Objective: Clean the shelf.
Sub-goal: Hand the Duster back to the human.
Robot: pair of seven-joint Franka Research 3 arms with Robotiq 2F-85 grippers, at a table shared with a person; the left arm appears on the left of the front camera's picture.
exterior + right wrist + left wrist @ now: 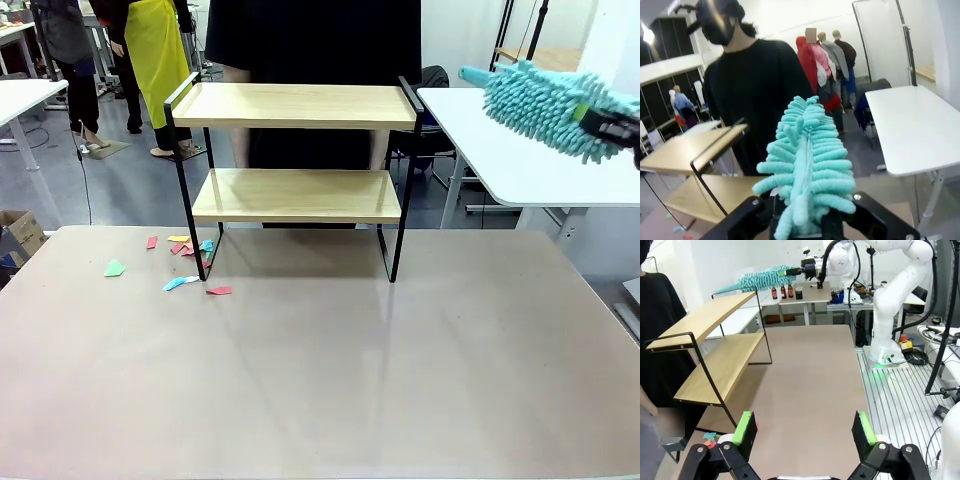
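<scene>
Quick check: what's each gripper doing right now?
Left gripper: open, holding nothing.
Right gripper: shut on the teal duster, held up beside the shelf.

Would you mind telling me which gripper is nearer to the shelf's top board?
The right gripper, holding the teal duster just beyond the top board's end. The left gripper is held up, beyond the shelf's other end.

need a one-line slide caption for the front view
Right gripper holds a fluffy teal microfibre duster beside the two-tier wooden shelf; coloured paper scraps lie on the table.
</scene>
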